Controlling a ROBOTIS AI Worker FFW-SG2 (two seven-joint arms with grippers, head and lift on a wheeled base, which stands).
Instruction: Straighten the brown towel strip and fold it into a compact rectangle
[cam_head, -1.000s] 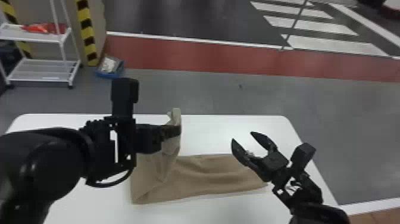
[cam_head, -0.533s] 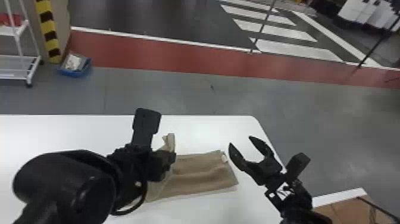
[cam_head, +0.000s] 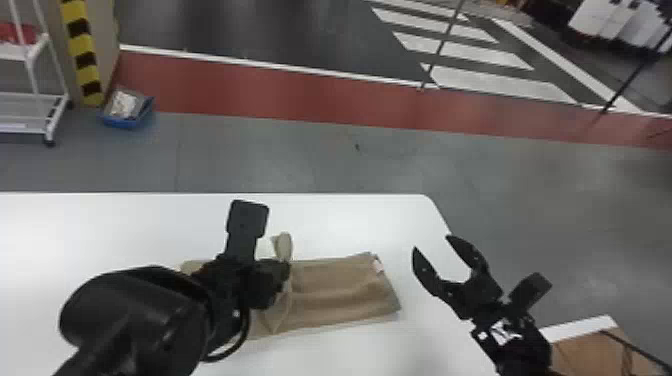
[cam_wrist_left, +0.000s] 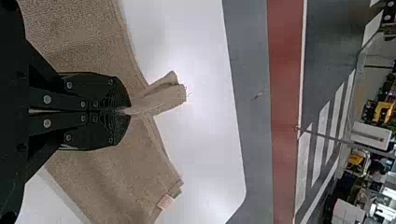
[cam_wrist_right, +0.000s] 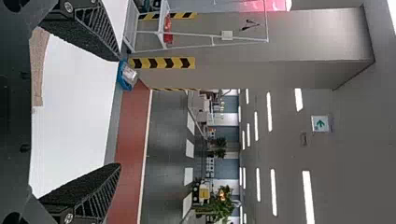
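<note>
In the head view the brown towel strip (cam_head: 340, 290) lies on the white table (cam_head: 125, 220), its tagged end toward the right. Over its left part is my left gripper (cam_head: 285, 265), a pinched bit of cloth rising beyond the fingertips. The left wrist view has the left gripper (cam_wrist_left: 128, 111) shut on the towel (cam_wrist_left: 107, 182), with a small fold poking out past the tips. My right gripper (cam_head: 432, 250) stands open off the towel's right end. Between the right gripper's (cam_wrist_right: 119, 112) spread fingers in the right wrist view there is no cloth; the towel (cam_wrist_right: 38, 70) lies beyond.
A brown box (cam_head: 595, 350) stands at the lower right, near the right arm. Past the table's far edge are the grey floor, a blue bin (cam_head: 127, 112) and a white rack (cam_head: 35, 100).
The head view has swung toward the right, bringing the brown box into sight. The left gripper, holding the towel, has shifted downward relative to the right gripper, which stays open.
</note>
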